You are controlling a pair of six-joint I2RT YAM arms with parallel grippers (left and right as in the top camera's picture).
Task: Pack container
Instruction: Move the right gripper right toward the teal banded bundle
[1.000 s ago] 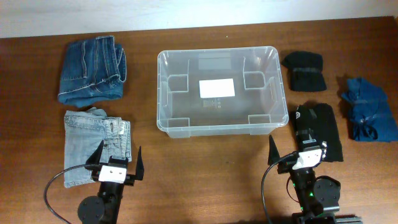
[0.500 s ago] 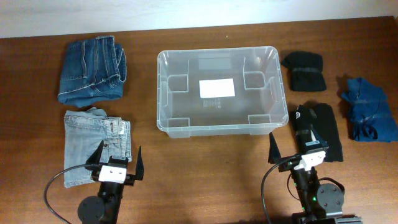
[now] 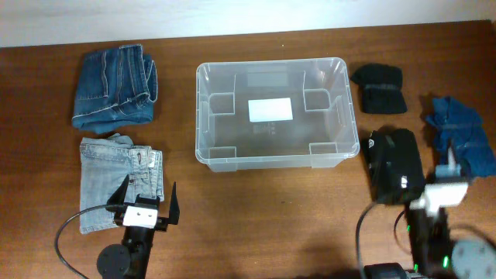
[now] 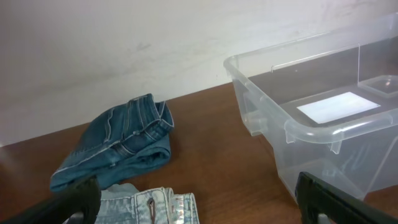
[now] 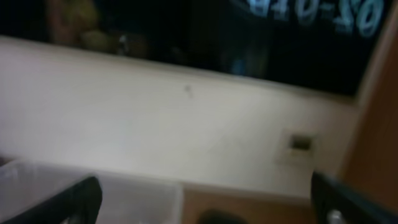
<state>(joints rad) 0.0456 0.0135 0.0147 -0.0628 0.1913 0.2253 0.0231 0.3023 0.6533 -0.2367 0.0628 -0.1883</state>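
Observation:
The clear plastic container (image 3: 203,116) stands in the middle of the table with a white label on its bottom and nothing in it. It also shows in the left wrist view (image 4: 255,93). My left gripper (image 3: 149,194) is open and empty at the front left, over the edge of the light jeans (image 3: 112,178); its fingertips frame the left wrist view (image 4: 199,208). My right gripper (image 3: 440,180) is open and empty at the front right, beside the black garment (image 3: 395,159). The right wrist view (image 5: 202,202) is blurred and shows mostly wall.
Folded dark blue jeans (image 3: 116,85) lie at the back left and also show in the left wrist view (image 4: 121,149). A small black folded item (image 3: 380,87) and a crumpled blue garment (image 3: 461,136) lie right of the container.
My right arm has swung to the right, from the black garment's left side to its right side near the blue garment. The left arm has not moved.

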